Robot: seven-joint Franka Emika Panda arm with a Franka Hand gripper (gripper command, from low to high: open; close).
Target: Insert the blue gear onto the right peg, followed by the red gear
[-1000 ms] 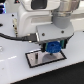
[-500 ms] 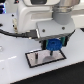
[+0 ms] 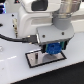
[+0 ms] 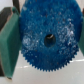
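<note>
A white desk (image 3: pixel 12 70) carries the black-bordered plate (image 3: pixel 32 59); the tool (image 3: pixel 53 49) hangs low over it, clamped on the blue gear (image 4: pixel 48 36). Blue insertion is in hand, I judge; next needs its bore centred over the hidden right peg

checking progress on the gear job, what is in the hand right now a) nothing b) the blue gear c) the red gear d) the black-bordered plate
b: the wrist view shows the blue gear filling the frame between the hand's fingers, and in the exterior view the hand holds something blue just over the plate.
</note>
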